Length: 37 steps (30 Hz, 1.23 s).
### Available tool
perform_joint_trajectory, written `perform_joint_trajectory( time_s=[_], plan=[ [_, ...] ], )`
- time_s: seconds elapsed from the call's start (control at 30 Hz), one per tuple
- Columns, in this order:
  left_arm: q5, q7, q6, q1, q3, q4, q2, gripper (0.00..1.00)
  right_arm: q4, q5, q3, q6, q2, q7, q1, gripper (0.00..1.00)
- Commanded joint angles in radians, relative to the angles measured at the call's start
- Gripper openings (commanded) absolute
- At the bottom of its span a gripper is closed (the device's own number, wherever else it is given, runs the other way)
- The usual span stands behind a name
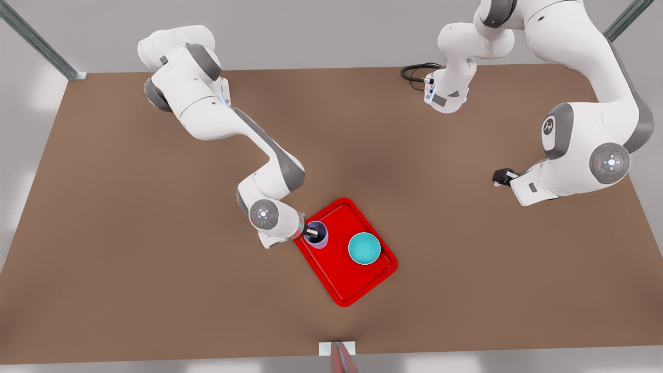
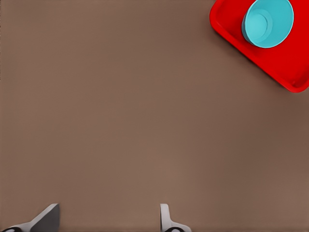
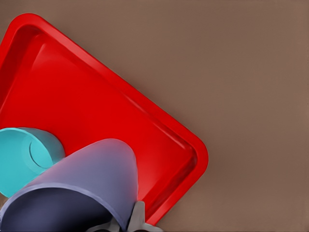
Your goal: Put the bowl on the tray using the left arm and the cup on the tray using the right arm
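The red tray [image 1: 357, 287] lies near the table's front middle, and the teal bowl [image 1: 364, 248] stands upright on it. At the tray's edge toward the front view's left, my right gripper [image 1: 313, 231] is shut on the rim of the lavender cup [image 1: 316, 234]. The right wrist view has the cup [image 3: 87, 179] close up over the tray [image 3: 96, 96], one finger [image 3: 137, 217] outside its wall and the bowl [image 3: 24, 159] beside it. Whether the cup rests on the tray I cannot tell. My left gripper [image 1: 498, 177] waits open over bare table at the front view's right, with its fingertips [image 2: 48, 217] wide apart and the bowl [image 2: 268, 21] and tray [image 2: 289, 77] far off.
A black cable [image 1: 417, 72] loops at the far side by the arm on the front view's right. Metal posts [image 1: 36, 39] stand at the back corners. A small white bracket [image 1: 336, 348] sits at the table's near edge. Brown tabletop [image 1: 129, 233] surrounds the tray.
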Motion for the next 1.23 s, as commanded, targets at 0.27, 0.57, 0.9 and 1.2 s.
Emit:
perform_joint_trajectory(
  time_s=[0.27,0.57,0.9,1.2],
  plan=[
    [0.003,0.0,0.0,-0.001,0.0,-0.005,0.0,1.0,-0.038,-0.03,0.006,0.105,0.049,-0.012,0.001,0.21],
    [0.003,0.0,0.0,-0.001,0.0,-0.005,0.001,1.0,-0.056,-0.085,0.006,0.103,0.043,-0.021,0.001,1.0],
    [0.003,0.0,0.0,-0.001,0.0,0.003,0.001,1.0,-0.088,-0.085,-0.001,-0.091,-0.238,-0.085,-0.212,1.0],
    [0.009,0.0,0.0,-0.001,0.0,0.005,0.003,1.0,-0.455,0.051,-0.374,-0.345,-0.752,-0.76,-0.308,1.0]
  ],
)
